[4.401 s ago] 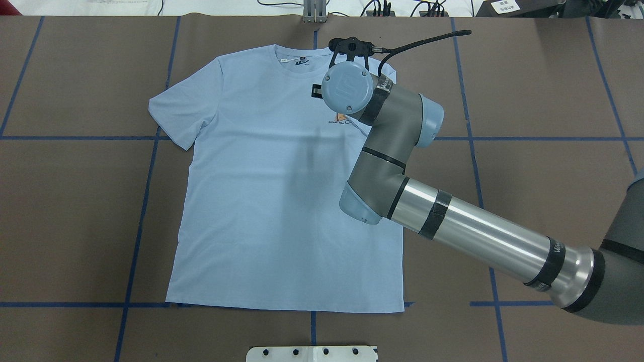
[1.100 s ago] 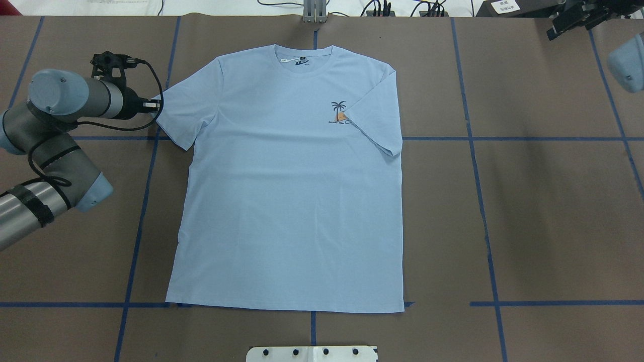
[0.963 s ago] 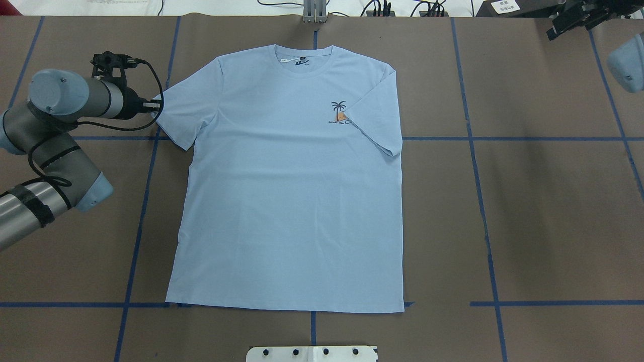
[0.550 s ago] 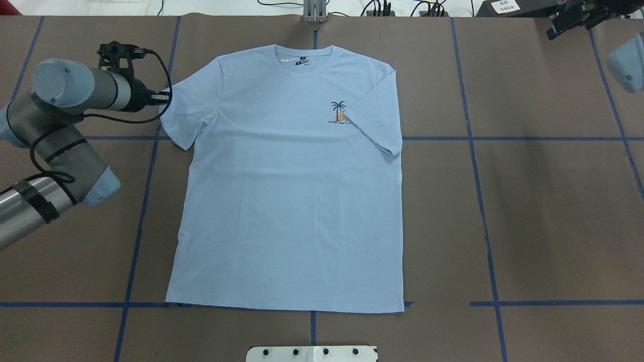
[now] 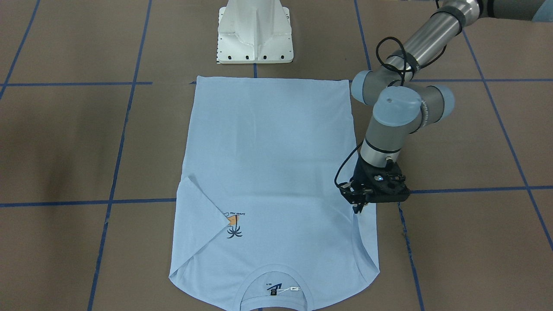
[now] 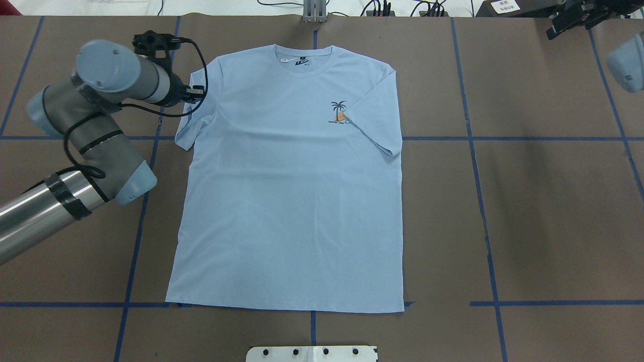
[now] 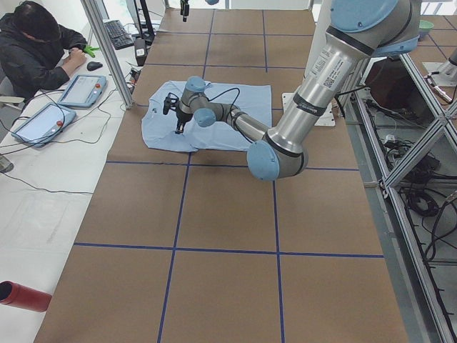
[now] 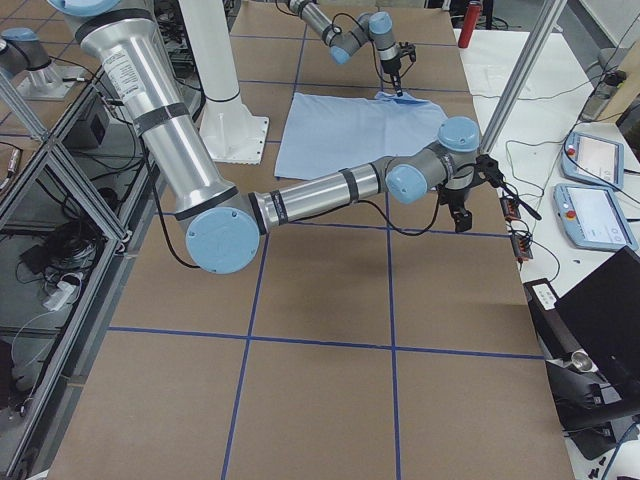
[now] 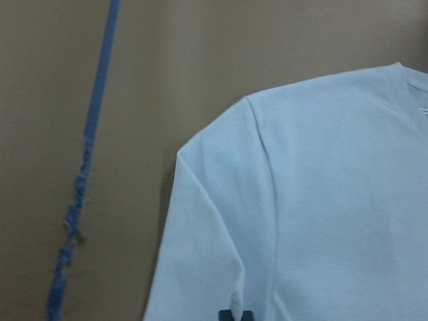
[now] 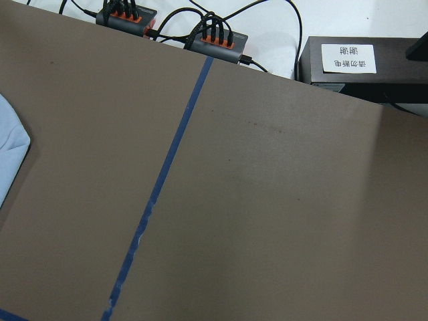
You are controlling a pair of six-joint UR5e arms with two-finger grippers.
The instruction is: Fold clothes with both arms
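Brown paper covers the table, marked into squares by blue tape lines. At its middle lies a light blue T-shirt, front up and mostly flat, its hem toward the white base of the robot and its collar at the far edge. A white tag and dark label show inside the neck. The right sleeve is folded in over the chest, and its corner touches the small palm-tree print. The left sleeve is drawn in toward the body, rising in soft creases to the left gripper. That gripper points down, its jaws narrowed on the sleeve's edge. In the left wrist view a dark fingertip sits at the bottom with a bit of pale cloth beside it. The left arm reaches in low from the robot's left side, a black cable looping around its wrist. The right arm stretches across to the far right corner, well apart from the shirt. The right gripper hangs there above bare paper, and I cannot tell how its jaws stand. Its wrist camera sees tape, black power strips with orange plugs and only a corner of blue cloth. Beyond the table's far edge a person sits at a white desk with two tablets.
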